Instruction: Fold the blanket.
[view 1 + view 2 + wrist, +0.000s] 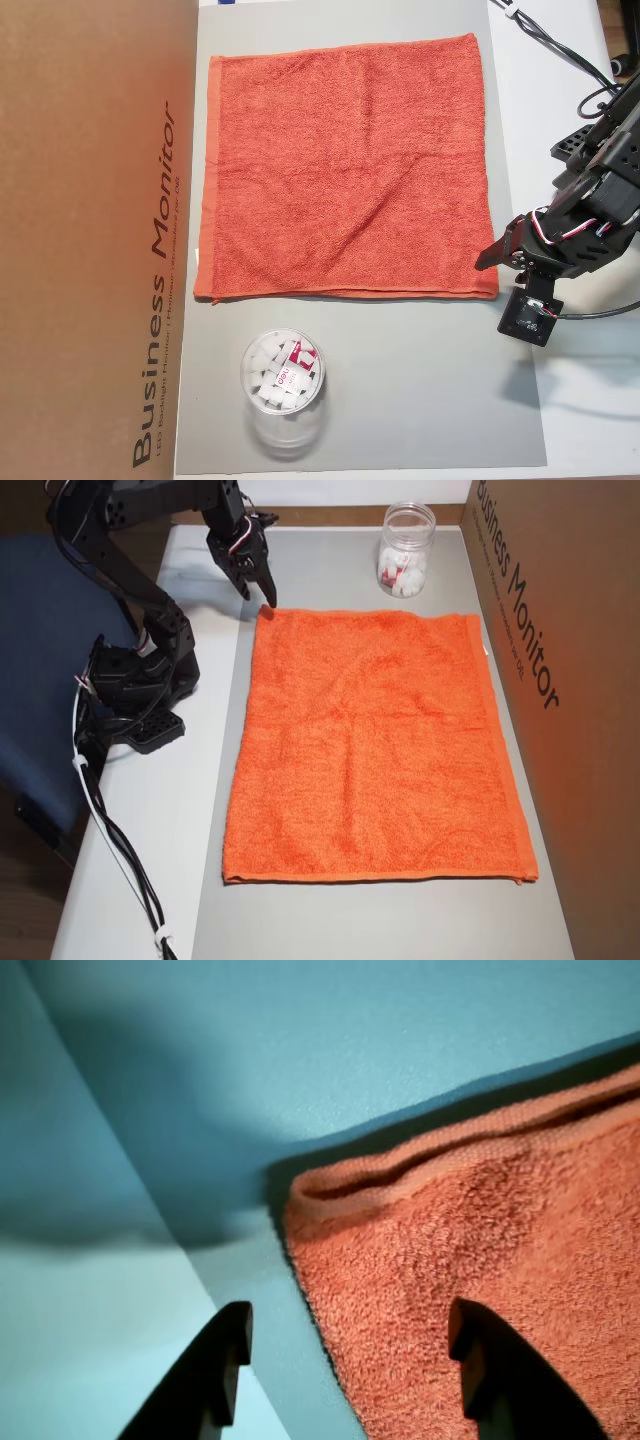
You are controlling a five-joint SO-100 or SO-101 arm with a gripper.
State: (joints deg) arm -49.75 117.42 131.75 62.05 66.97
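End effector [345, 1355] hovers wide open, empty, straddling the corner of the blanket [345, 165], which lies flat on the grey mat [400, 390].

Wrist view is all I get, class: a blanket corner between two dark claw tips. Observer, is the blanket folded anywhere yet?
Observer: No. Both overhead views show the blanket spread flat on a grey mat.
Operator: Anything standing near it?
Observer: A clear cup holding white pieces stands on the mat, apart from the blanket's edge.
Operator: What lies beyond the far side?
Observer: A brown cardboard box runs along the edge opposite the open claw.
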